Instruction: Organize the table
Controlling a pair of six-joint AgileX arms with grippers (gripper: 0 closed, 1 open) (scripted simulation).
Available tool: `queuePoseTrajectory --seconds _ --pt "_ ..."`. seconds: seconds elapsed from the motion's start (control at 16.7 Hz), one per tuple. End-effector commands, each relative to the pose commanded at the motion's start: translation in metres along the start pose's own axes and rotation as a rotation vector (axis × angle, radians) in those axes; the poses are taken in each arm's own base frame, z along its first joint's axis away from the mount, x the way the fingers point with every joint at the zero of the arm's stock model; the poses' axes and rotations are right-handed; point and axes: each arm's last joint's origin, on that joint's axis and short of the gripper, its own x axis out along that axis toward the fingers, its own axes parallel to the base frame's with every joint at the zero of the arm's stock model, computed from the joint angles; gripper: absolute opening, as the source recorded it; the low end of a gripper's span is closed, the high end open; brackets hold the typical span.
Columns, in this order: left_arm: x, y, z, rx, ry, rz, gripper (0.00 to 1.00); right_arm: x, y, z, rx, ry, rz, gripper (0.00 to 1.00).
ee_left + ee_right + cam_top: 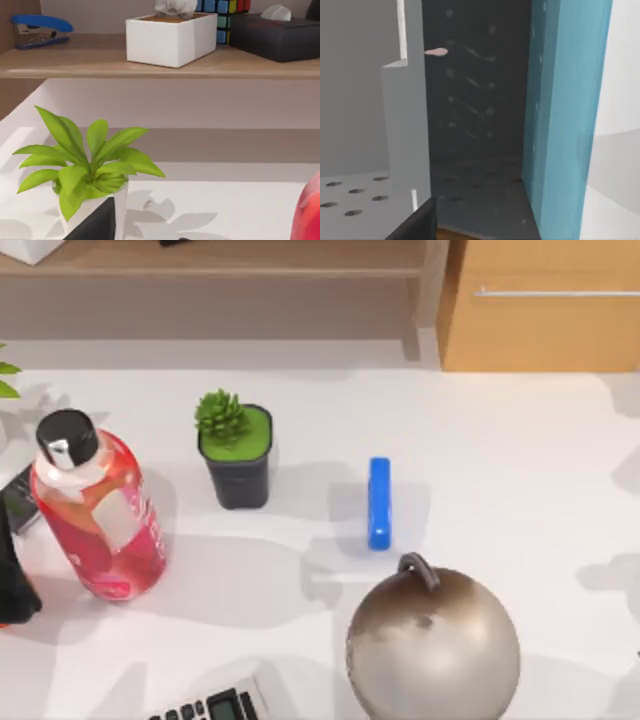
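Note:
The white table (500,460) holds a pink bottle (95,510) with a black cap at the left. To its right stand a small succulent in a black pot (236,452) and a blue bar (379,502). A round metal bell (432,640) sits at the front centre. A calculator (215,706) lies at the front edge. My left arm (14,585) is a black shape at the table's left edge, beside the bottle. Part of my left gripper (95,225) shows dark in front of a leafy plant in a white pot (87,170). My right gripper (417,222) faces a dark recess.
A wooden shelf (220,265) runs along the back, carrying a blue stapler (40,29), a white tissue box (170,40), a colour cube (225,15) and a black tissue box (280,37). An orange-wood drawer unit (545,310) stands back right. A teal wall (565,125) borders the recess.

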Motion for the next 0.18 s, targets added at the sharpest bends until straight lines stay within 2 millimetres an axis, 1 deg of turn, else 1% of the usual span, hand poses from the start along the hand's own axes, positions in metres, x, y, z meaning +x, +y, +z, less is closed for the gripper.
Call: queuePoseTrajectory --seconds 0.18 --pt "0.0000 0.0000 0.0000 0.000 0.000 0.000 1.00 -0.0054 -0.0088 0.0003 0.010 -0.004 -0.022 1.00"
